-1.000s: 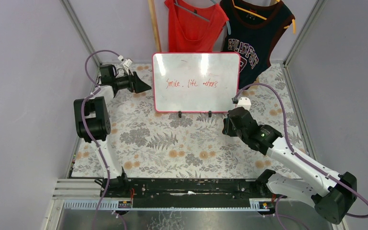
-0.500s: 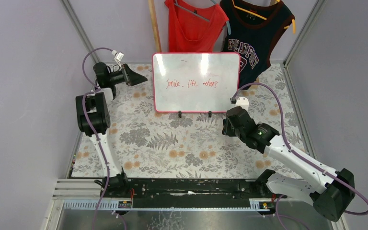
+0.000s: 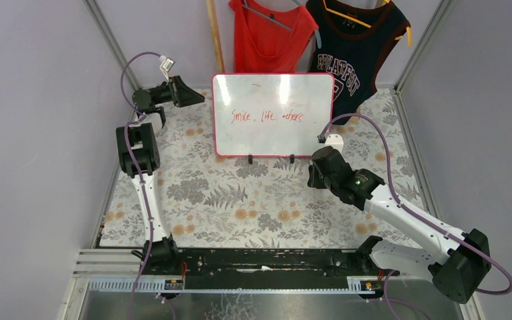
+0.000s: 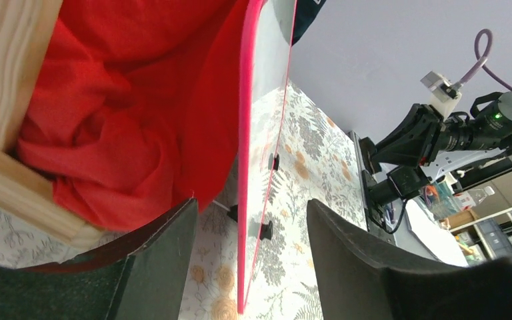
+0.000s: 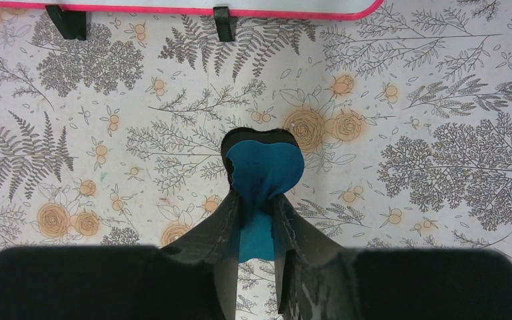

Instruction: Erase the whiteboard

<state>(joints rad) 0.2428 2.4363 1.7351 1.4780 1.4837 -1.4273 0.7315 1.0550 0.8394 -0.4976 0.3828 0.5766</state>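
The whiteboard (image 3: 272, 113) stands upright at the back of the table, pink-red framed, on two black feet, with red writing across its middle. My left gripper (image 3: 197, 99) is open, just left of the board's upper left edge. In the left wrist view the board's pink edge (image 4: 245, 173) runs between my open fingers (image 4: 250, 220). My right gripper (image 3: 312, 175) hangs over the tablecloth in front of the board's right foot, shut on a blue eraser (image 5: 263, 175). The board's bottom edge (image 5: 173, 9) shows at the top of the right wrist view.
A flowered tablecloth (image 3: 240, 200) covers the table. A red shirt (image 3: 270, 33) and a dark jersey (image 3: 353, 53) hang behind the board, next to a wooden pole (image 3: 215, 37). Metal frame posts stand at the back corners.
My left gripper has risen and swung back toward the board's upper left corner. My right gripper with the eraser has edged slightly left.
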